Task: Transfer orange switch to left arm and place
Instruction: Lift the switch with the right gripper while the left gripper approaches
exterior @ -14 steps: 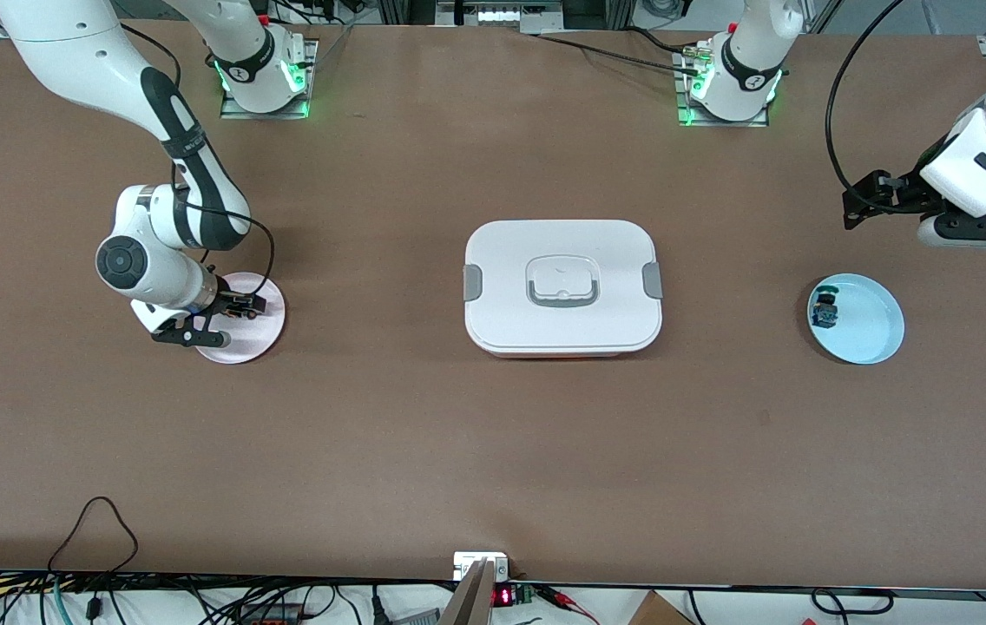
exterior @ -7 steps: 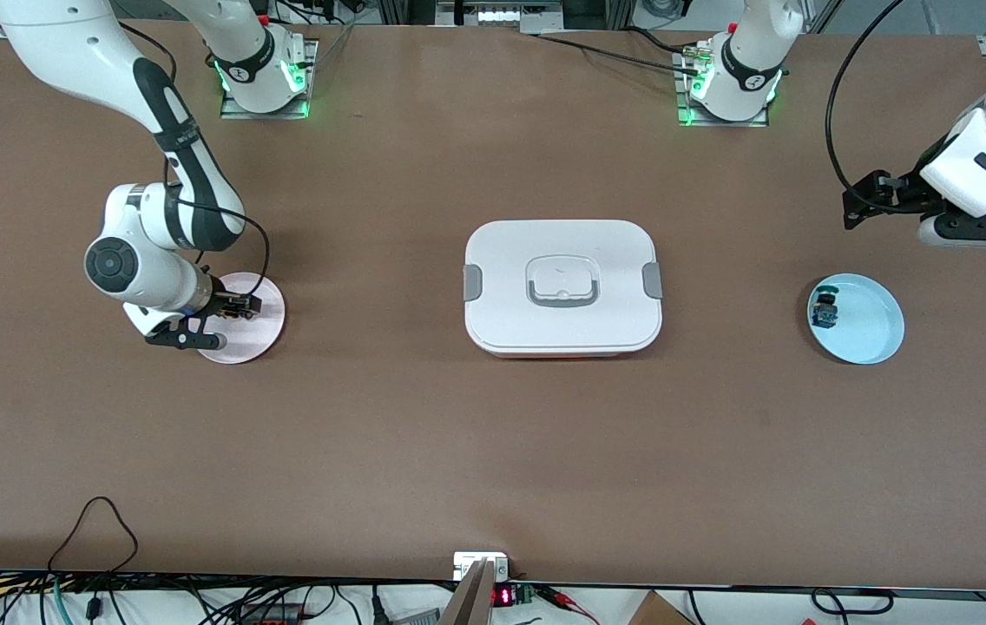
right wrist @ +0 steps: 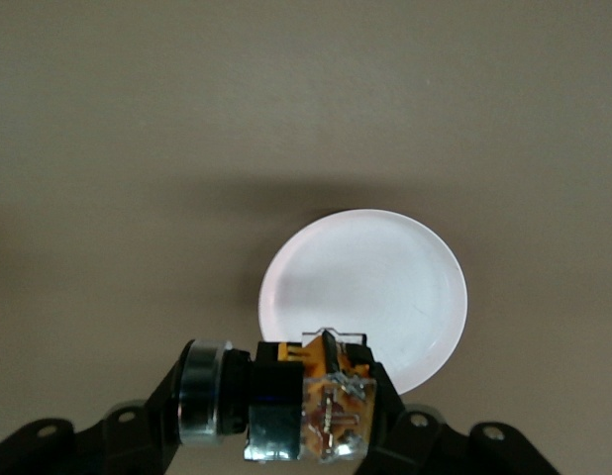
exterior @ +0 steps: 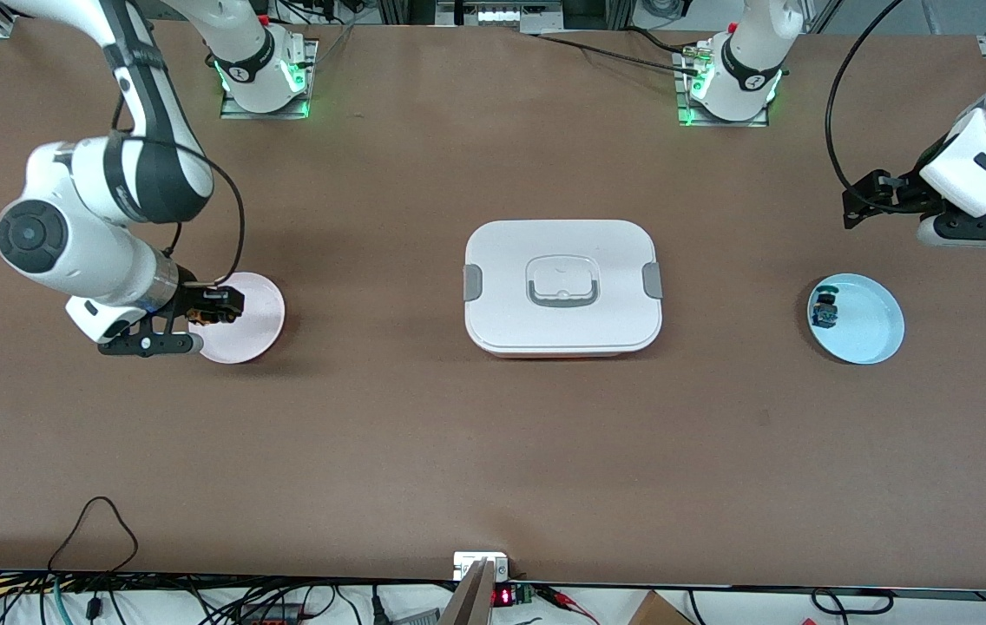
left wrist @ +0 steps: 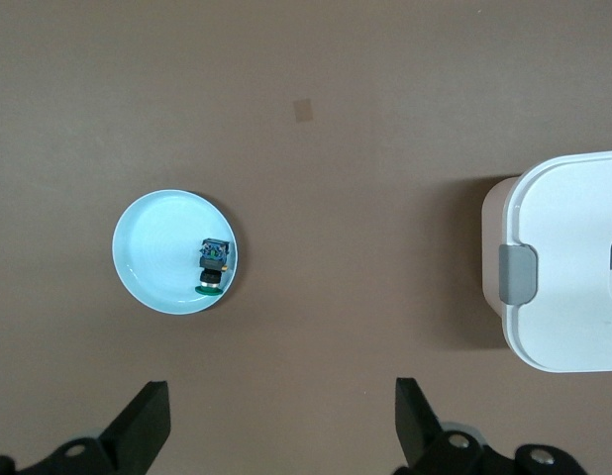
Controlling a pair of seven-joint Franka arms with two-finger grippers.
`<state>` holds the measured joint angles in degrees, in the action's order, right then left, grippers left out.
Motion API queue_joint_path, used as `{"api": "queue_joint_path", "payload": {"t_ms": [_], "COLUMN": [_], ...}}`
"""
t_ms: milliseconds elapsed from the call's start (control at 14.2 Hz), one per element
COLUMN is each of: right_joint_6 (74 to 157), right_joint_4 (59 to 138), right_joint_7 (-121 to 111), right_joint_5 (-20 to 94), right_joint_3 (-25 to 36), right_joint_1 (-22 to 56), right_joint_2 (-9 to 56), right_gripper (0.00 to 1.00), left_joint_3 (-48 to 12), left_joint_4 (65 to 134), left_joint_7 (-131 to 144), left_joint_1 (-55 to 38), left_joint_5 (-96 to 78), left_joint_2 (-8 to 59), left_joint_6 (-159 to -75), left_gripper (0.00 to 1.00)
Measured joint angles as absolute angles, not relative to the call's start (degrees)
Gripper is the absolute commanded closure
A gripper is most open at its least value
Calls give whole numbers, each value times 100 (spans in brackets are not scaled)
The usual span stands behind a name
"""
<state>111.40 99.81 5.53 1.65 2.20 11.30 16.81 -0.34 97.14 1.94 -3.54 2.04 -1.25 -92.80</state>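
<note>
Since 1 s ago the right gripper [exterior: 213,305] has risen off the pink plate [exterior: 252,334] with the orange switch [right wrist: 286,411] clamped between its fingers, at the front view's left. The right wrist view alone shows the switch lying crosswise, long axis level, over the plate's edge. The box [exterior: 562,286] sits mid-frame. At upper right the waiting left gripper [left wrist: 281,426] hangs wide open, empty, near the blue plate [exterior: 870,334].

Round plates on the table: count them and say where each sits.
2. The pink plate lies toward the right arm's end of the table, under the right gripper, which holds the orange switch. The blue plate lies toward the left arm's end, carrying a small blue-and-green component.
</note>
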Motion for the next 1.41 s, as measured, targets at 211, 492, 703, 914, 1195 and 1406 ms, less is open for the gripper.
{"api": "queue_joint_path", "payload": {"t_ms": [211, 492, 703, 914, 1195, 1406], "right_joint_6": [10798, 10789, 10910, 11187, 11516, 11710], "right_joint_4": [9401, 9124, 8934, 8805, 8807, 8809], "right_joint_7": [354, -1299, -2576, -4124, -5893, -6988], "right_joint_5": [580, 1432, 2170, 3311, 5176, 6283], "right_joint_3": [216, 247, 250, 189, 136, 123], "right_joint_1": [1298, 1275, 1277, 1332, 1732, 2107], "right_joint_2": [1631, 1582, 1579, 1575, 1613, 1668], "right_gripper": [99, 100, 100, 100, 100, 100], "left_joint_3": [-38, -126, -131, -148, -173, -155], "left_joint_4": [9712, 9673, 9653, 9652, 9633, 9613], "left_joint_7": [172, -10, -24, -47, -66, -89], "left_joint_1": [-356, -380, -369, -384, -413, -363], "left_joint_5": [203, 43, -393, -890, -2057, -3454], "left_joint_2": [-125, -126, -81, 188, 574, 742], "left_joint_6": [-9075, -8594, -8235, -7789, -7694, -7716], "left_gripper": [0, 0, 0, 0, 0, 0]}}
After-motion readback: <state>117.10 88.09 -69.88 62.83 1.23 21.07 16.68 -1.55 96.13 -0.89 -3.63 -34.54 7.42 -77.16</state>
